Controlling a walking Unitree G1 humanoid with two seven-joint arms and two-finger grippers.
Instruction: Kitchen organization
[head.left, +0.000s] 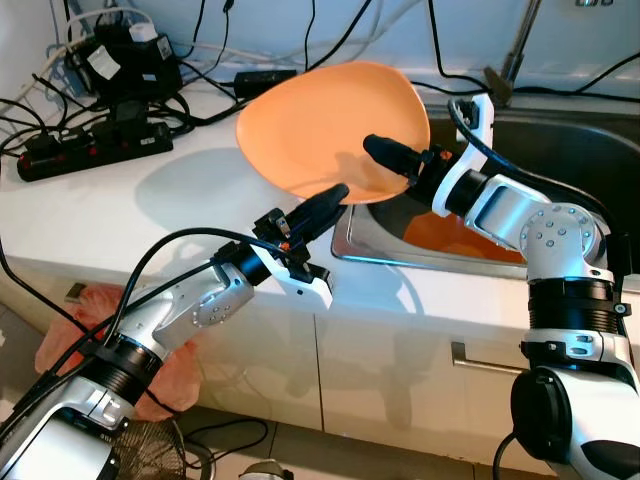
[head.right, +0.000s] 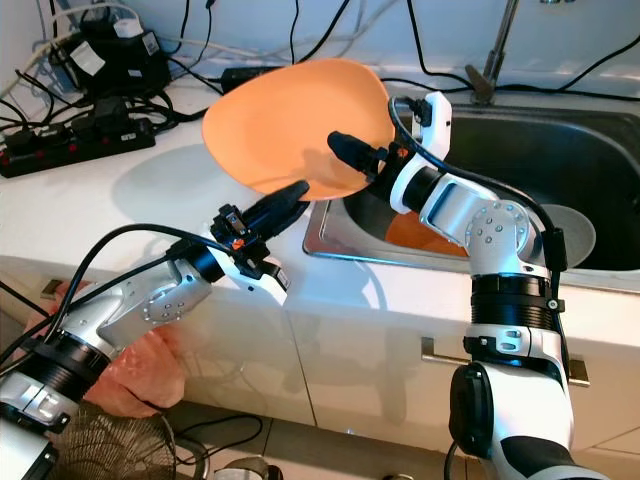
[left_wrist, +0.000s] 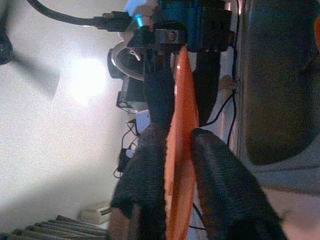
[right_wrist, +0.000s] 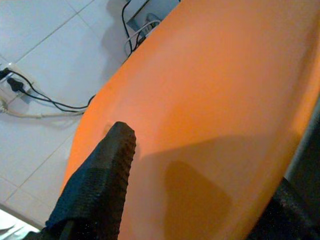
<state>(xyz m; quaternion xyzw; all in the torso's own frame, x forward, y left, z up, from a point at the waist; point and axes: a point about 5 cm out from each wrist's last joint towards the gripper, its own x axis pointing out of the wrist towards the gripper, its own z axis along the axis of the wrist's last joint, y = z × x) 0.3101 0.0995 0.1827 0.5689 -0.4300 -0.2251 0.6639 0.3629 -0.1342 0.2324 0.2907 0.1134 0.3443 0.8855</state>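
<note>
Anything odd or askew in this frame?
The orange plate is held tilted above the counter edge, gripped by both the left gripper and right gripper. A second orange plate lies in the sink.

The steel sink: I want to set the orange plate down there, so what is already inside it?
Inside the steel sink lies another orange dish, near its left wall. The round orange plate, held by both grippers, and the right gripper cover that corner.

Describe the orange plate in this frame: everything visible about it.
The orange plate is a plain, matte, plastic-looking shallow dish, held tilted in the air over the white counter beside the sink. The left claw pinches its lower rim, a finger on each face. The right claw grips its right edge.
</note>
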